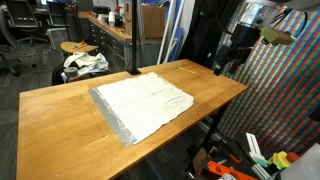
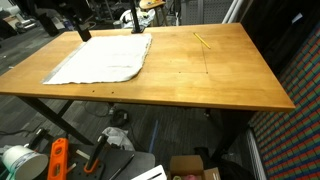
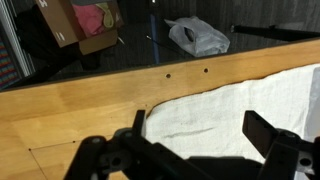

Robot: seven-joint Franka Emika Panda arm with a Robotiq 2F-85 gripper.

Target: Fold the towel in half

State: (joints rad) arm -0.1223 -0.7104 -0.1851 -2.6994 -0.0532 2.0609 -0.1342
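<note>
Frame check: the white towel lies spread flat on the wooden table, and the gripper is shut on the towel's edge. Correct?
Not quite: the gripper is open. The wrist view shows its fingers apart with nothing held between them, and the towel is not gripped. The rest holds: the white towel lies spread flat on the wooden table.

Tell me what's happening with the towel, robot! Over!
Gripper open, fingers empty, hovering by the towel's edge. Towel flat on table, not yet folded. Nothing on it; thin yellow stick lies well apart. Over.
</note>
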